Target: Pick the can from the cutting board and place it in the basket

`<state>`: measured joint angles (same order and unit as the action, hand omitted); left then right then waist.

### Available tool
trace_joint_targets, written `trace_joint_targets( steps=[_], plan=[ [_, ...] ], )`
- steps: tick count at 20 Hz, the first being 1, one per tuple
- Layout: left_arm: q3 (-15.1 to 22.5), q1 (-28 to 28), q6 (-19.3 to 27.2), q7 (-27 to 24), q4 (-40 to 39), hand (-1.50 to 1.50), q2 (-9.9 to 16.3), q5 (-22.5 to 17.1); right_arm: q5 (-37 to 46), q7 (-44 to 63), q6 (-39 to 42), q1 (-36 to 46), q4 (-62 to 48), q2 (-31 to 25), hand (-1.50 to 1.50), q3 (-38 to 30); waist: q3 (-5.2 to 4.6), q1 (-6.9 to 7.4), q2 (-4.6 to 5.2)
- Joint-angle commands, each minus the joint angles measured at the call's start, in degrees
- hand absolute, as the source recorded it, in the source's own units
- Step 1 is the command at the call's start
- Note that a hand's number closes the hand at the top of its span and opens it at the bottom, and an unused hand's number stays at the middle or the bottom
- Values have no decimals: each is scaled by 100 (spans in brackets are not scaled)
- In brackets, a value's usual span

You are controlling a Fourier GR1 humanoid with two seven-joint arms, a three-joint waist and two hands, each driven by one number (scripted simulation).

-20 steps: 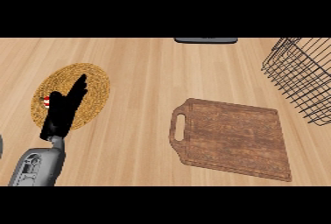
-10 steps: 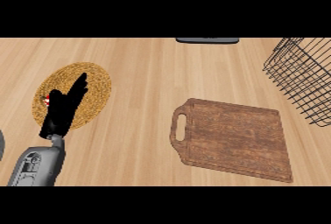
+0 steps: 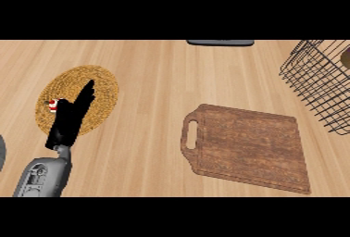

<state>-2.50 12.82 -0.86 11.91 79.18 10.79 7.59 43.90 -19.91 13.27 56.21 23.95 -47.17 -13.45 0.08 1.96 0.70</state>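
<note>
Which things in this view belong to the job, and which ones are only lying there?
For the job:
- cutting board, with nothing on it
- wire basket, at the right edge
- left hand, over the mat
- can, at the basket; mostly hidden

Lying about:
- round woven mat
- small red-and-white thing beside the left hand
- dark flat object at the far edge

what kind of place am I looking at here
Most likely a kitchen counter: a light wooden counter top carrying a brown cutting board with a handle slot, a round woven mat and a black wire basket at the right edge.
</note>
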Motion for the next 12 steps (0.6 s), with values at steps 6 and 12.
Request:
trace_joint_targets(
  steps=[6,12],
  plan=[
    [112,-249,106,107,398,0,-191,42,-413,-533,-236,205,-851,-2,-150,-581,5,50,4],
    [-141,315,-177,404,18,0,86,-147,-1100,-602,-1032,130,-887,130,-150,-1348,7,-16,11]
  ],
)
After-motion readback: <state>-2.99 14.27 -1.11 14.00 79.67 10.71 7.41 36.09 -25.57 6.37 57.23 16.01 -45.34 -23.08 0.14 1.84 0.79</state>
